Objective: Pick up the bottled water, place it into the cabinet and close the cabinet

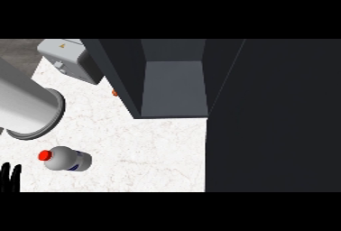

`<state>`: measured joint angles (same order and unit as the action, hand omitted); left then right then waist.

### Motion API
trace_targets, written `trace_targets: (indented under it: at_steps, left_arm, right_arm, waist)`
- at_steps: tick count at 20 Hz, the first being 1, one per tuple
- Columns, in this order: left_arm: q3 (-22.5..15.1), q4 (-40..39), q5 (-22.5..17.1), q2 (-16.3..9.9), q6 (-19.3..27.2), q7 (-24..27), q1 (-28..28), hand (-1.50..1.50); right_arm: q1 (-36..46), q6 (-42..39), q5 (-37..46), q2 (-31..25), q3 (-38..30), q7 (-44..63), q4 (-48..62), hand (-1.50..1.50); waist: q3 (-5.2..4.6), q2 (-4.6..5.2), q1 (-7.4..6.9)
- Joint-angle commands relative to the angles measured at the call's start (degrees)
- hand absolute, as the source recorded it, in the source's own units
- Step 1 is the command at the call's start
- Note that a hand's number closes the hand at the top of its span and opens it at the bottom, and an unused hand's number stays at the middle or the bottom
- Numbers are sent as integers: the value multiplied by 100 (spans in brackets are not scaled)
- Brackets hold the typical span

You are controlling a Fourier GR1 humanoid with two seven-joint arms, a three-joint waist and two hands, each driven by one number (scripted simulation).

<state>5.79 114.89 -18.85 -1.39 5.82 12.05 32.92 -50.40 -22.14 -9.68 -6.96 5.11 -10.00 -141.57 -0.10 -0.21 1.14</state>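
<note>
- Far left, at the lower edge: black fingers of the left hand (11, 177), upright and straight, holding nothing, resting just beside the bottle rather than closing on it.
- Bottled water (66, 159) untouched on the white counter (146, 153), red cap toward the left; seemingly standing upright, though hard to tell from above; pick-up not yet begun.
- Above it, a large grey cylinder (26, 108) slanting in from the upper left.
- Further back, a grey boxy appliance (66, 58); a small orange thing (114, 93) beside the cabinet wall, too small to identify.
- Cabinet (174, 88) open, grey interior bare and ready for the bottle.
- Dark cabinet door (273, 117) swung wide, hiding the right side; right hand nowhere in view.
</note>
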Motion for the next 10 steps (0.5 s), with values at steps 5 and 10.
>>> trace_targets:
  at_steps: [5, 10]
  left_arm:
    - [586, -1843, -178, -322, -416, 466, -983, -150]
    - [649, -2653, -160, -223, -558, 920, -1339, -150]
  right_arm:
    - [-730, -181, -397, -54, -212, -81, -915, -150]
    - [-1061, -313, -622, -116, -308, -224, -1119, -150]
  waist:
    - [2, 7, 4]
    - [3, 2, 21]
